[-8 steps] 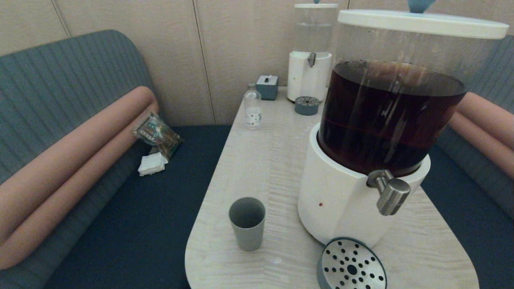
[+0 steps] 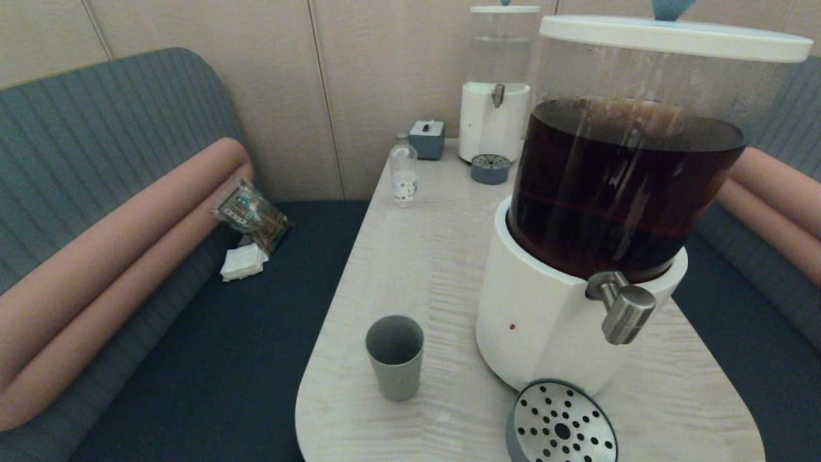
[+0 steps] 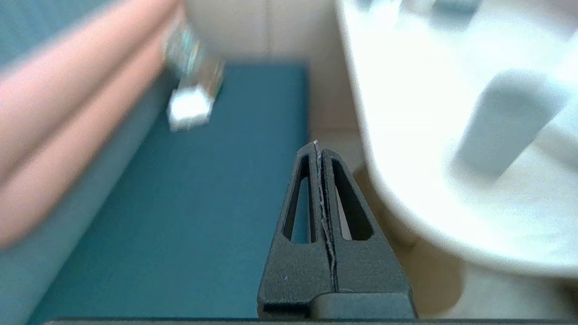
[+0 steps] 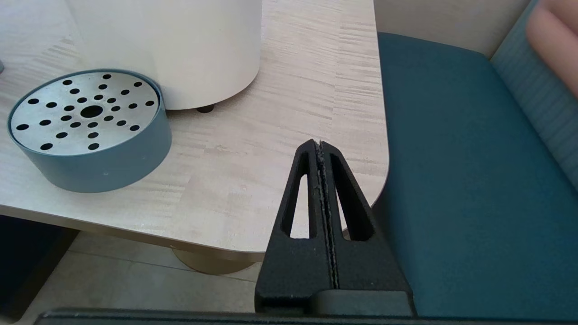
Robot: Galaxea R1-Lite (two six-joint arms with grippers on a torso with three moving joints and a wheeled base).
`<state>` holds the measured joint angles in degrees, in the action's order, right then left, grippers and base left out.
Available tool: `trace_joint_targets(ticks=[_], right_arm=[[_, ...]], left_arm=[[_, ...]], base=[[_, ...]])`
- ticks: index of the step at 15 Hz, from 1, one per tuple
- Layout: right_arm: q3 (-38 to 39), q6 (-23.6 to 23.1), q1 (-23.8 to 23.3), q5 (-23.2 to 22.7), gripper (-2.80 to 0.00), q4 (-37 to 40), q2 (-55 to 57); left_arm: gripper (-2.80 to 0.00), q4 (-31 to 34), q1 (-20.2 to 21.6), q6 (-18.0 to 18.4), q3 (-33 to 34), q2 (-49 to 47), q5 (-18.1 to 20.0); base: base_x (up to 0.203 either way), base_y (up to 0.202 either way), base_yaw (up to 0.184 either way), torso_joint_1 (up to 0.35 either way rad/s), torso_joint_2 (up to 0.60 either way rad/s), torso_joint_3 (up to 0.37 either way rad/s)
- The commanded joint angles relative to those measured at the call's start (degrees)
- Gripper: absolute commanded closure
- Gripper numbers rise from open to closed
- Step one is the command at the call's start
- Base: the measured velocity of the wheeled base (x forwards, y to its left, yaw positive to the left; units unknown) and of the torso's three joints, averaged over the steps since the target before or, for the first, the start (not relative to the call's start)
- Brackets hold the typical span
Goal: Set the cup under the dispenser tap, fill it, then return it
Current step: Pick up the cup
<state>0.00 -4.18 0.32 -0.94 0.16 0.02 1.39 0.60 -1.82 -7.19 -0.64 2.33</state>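
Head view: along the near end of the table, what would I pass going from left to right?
The cup → the big dispenser's white base → the dispenser tap. The perforated drip tray lies below, overlapping base and tap, so I leave it unplaced.

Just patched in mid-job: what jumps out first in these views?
The big clear-tank dispenser of dark brown liquid dominates the table's right side, its stubby brushed-steel tap above a round perforated metal drip tray. The small matte grey tumbler stands empty to its left, untouched. Both end effectors, left and right, are shut off the table's near edge.
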Motion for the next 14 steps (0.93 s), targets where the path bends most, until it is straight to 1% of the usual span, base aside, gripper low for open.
trace_joint_targets(ticks=[1,2,4,5,6,7,8,9,11,12,14], right_arm=[[0.6,-0.04,0.03,-0.03,0.0,0.01,-0.38],[0.53,-0.12,0.03,-0.03,0.0,0.01,-0.38],[0.6,-0.04,0.03,-0.03,0.0,0.01,-0.38],[0.6,-0.04,0.03,-0.03,0.0,0.01,-0.38],[0.62,-0.04,0.03,-0.03,0.0,0.01,-0.38],[0.62,-0.04,0.03,-0.03,0.0,0.01,-0.38],[0.62,-0.04,0.03,-0.03,0.0,0.01,-0.38],[0.62,-0.04,0.03,-0.03,0.0,0.01,-0.38],[0.62,-0.04,0.03,-0.03,0.0,0.01,-0.38],[0.62,-0.04,0.03,-0.03,0.0,0.01,-0.38],[0.62,-0.04,0.03,-0.03,0.0,0.01,-0.38]], left_arm=[[0.0,0.96,0.02,-1.15,-6.86,-2.67,0.73],[0.0,1.64,0.0,-2.68,-11.29,-6.26,1.34],[0.0,2.02,-0.07,-4.61,-18.43,-14.23,3.32],[0.0,2.0,-0.29,-5.12,-20.95,-17.61,6.23],[0.0,1.64,-0.52,-5.39,-21.86,-19.91,11.49],[0.0,0.46,-0.7,-5.55,-21.65,-21.93,18.16],[0.0,-1.78,-0.78,-5.62,-20.29,-24.37,23.37],[0.0,-4.87,-0.82,-5.78,-18.71,-26.84,26.46],[0.0,-11.18,-0.84,-6.04,-15.79,-33.32,30.61],[0.0,-14.76,-0.82,-6.03,-14.43,-37.17,31.83],[0.0,-23.03,-0.79,-6.02,-12.38,-45.43,32.87]], base=[[0.0,0.0,0.0,0.0,0.0,0.0],[0.0,0.0,0.0,0.0,0.0,0.0],[0.0,0.0,0.0,0.0,0.0,0.0],[0.0,0.0,0.0,0.0,0.0,0.0],[0.0,0.0,0.0,0.0,0.0,0.0],[0.0,0.0,0.0,0.0,0.0,0.0],[0.0,0.0,0.0,0.0,0.0,0.0],[0.0,0.0,0.0,0.0,0.0,0.0],[0.0,0.0,0.0,0.0,0.0,0.0],[0.0,0.0,0.0,0.0,0.0,0.0],[0.0,0.0,0.0,0.0,0.0,0.0]])
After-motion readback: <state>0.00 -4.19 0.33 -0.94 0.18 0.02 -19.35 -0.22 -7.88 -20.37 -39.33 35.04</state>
